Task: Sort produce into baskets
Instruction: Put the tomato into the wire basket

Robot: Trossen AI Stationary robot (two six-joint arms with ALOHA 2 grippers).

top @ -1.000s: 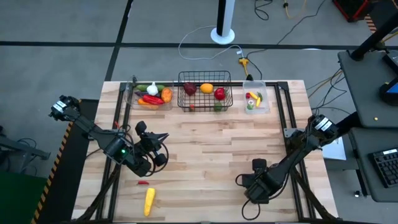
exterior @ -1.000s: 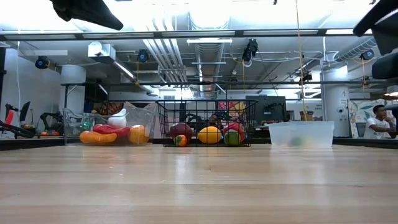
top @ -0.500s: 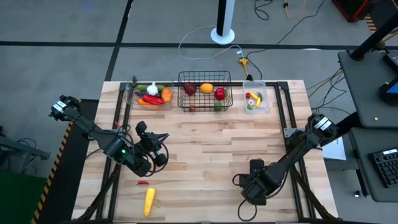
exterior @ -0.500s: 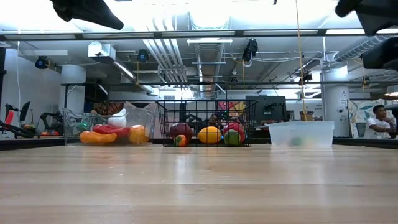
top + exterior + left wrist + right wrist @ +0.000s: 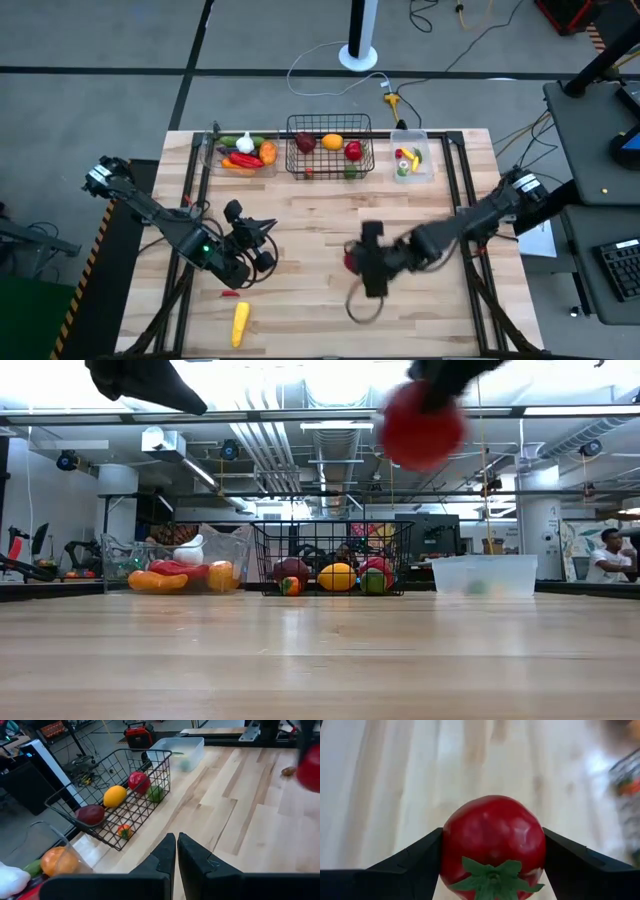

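Most produce sits binned along the tabletop's far edge. Right pincer (image 5: 492, 857) clamped on round red tomato (image 5: 492, 845), mid-tabletop. Left pincer (image 5: 176, 851) together, empty. Yellow corn cob (image 5: 240, 322) awaits, near-left corner.

The right gripper (image 5: 358, 262) is held up above the table (image 5: 320, 210), near its middle, with the arm stretched in from the table's right edge. A red tomato (image 5: 492, 845) is squeezed between its two fingers. The left gripper (image 5: 262, 240) is kept over the left part of the table, and its fingers (image 5: 165, 855) are pressed together with nothing between them.
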